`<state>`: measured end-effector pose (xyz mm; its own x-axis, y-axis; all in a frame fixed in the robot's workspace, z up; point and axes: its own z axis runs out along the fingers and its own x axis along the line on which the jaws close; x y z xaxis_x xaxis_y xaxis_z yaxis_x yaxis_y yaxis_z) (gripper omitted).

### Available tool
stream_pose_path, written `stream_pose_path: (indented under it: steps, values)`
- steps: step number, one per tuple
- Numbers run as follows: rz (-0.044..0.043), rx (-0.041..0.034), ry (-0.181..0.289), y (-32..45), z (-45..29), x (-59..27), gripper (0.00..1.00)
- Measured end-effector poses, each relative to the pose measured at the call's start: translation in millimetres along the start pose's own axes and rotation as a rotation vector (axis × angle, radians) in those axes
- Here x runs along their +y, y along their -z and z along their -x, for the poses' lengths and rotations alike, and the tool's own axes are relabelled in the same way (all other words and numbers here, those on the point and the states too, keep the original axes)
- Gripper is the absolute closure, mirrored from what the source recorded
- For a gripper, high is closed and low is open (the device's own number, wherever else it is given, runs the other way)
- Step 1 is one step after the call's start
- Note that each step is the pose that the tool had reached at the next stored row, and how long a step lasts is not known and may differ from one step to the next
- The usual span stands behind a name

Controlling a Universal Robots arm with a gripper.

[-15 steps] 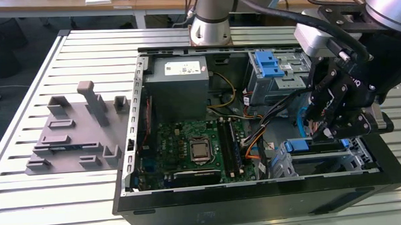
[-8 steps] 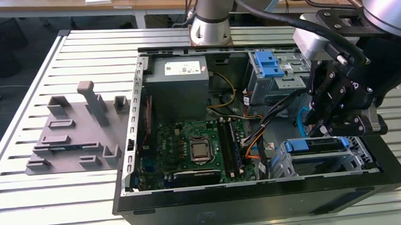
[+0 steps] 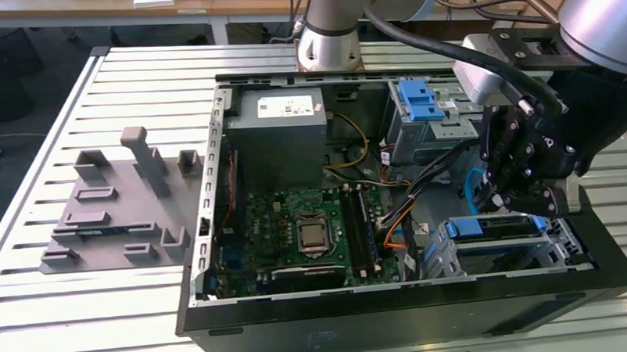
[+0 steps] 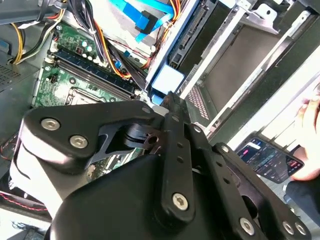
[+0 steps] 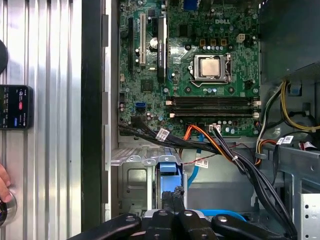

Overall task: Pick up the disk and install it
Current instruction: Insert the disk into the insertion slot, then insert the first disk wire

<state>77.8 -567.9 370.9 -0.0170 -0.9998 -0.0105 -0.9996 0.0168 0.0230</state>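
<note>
In drive bay — disk seated; gripper closed, just above it.

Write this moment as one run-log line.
gripper: over drive cage | disk: in cage, beneath gripper | case: open

Bright, even light makes the slatted table glare pale in the exterior view. Inside the computer case shadows gather, though the motherboard is evenly lit in the first wrist view.
</note>
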Motion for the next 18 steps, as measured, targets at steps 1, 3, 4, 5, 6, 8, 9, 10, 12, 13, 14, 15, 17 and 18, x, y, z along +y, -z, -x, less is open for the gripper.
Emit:
stream_pose_path:
  steps: [1, 3, 4, 5, 6, 8, 9, 10, 12, 13, 14, 15, 17, 18]
  values:
    - [0.0000, 0.0002, 0.000, -0.7, 0.0, 0.0, 0.89]
    - [0.0000, 0.0002, 0.000, -1.7, 0.0, 0.0, 0.89]
    - [0.0000, 0.0001, 0.000, -2.3, 0.0, 0.0, 0.89]
    - [0.0000, 0.0001, 0.000, -2.8, 0.0, -0.1, 0.89]
    - [0.0000, 0.0001, 0.000, -3.2, 0.0, -0.1, 0.89]
    - [0.0000, 0.0001, 0.000, -4.4, -0.1, -0.1, 0.89]
    - [0.0000, 0.0000, 0.000, -5.0, -0.1, -0.1, 0.89]
    - [0.0000, 0.0001, 0.000, -5.5, -0.1, -0.1, 0.89]
    - [0.0000, 0.0001, 0.000, -6.4, -0.1, -0.1, 0.89]
    - [0.0000, 0.0001, 0.000, -6.8, -0.1, -0.2, 0.89]
    - [0.0000, 0.0001, 0.000, -7.2, -0.1, -0.2, 0.89]
    - [0.0000, 0.0001, 0.000, -7.6, -0.1, -0.2, 0.89]
    - [0.0000, 0.0002, 0.000, -8.2, -0.1, -0.2, 0.89]
    - [0.0000, 0.0002, 0.000, -8.4, -0.1, -0.2, 0.89]
